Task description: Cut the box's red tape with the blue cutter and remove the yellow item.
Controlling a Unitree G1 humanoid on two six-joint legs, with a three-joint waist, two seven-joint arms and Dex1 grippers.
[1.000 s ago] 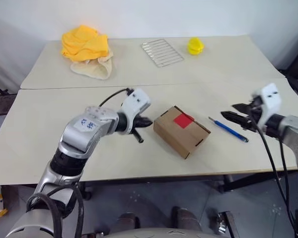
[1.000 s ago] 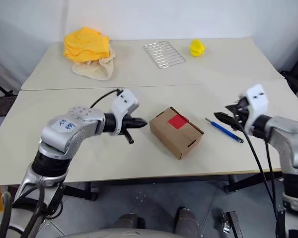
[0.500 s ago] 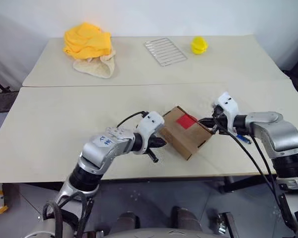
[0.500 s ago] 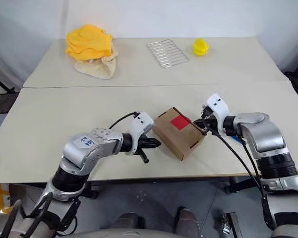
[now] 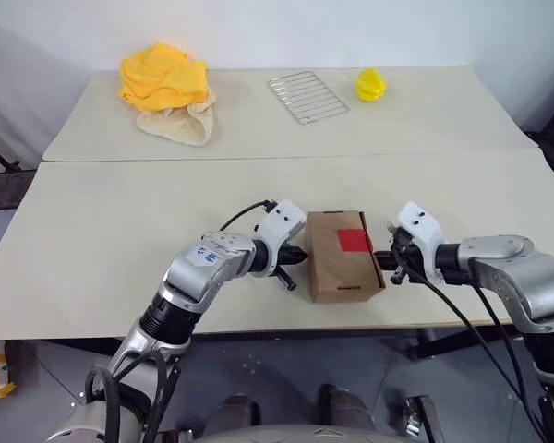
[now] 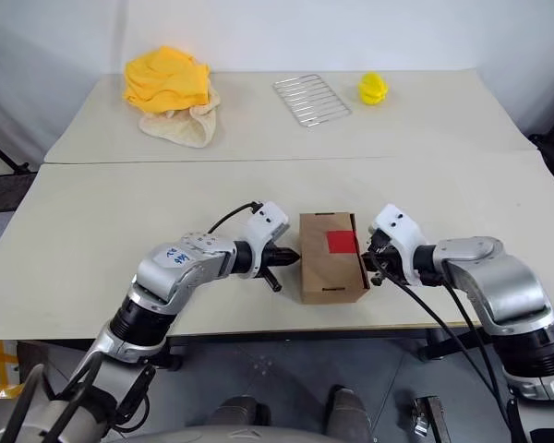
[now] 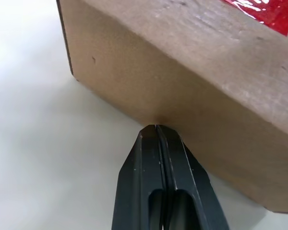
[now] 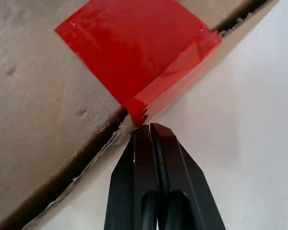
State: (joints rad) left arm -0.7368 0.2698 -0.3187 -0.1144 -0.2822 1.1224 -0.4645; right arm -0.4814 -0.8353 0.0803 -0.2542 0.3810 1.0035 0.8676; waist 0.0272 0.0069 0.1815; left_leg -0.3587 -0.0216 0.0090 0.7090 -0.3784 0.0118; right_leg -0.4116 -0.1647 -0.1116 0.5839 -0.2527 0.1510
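Observation:
The brown cardboard box [image 5: 332, 268] lies near the table's front edge, square to it. Its red tape [image 5: 354, 240] sits on the top face and folds over the right edge [image 8: 134, 62]. My left gripper [image 5: 300, 257] is shut, its tips touching the box's left side wall [image 7: 155, 127]. My right gripper [image 5: 384, 258] is shut too, with its tips against the box's right edge just below the tape [image 8: 147, 125]. Neither holds anything. The blue cutter is hidden behind my right arm. The yellow item is in view.
At the back of the far table lie a yellow cloth heap [image 5: 163, 77] on a beige cloth [image 5: 180, 125], a wire rack [image 5: 307, 96] and a small lemon-yellow ridged object [image 5: 369, 85]. A seam [image 5: 120, 161] joins the two tables. The front edge runs just below the box.
The right gripper shut and swung in leftward to the box's right edge. The left gripper moved right against the box. The box turned from diagonal to square with the table edge.

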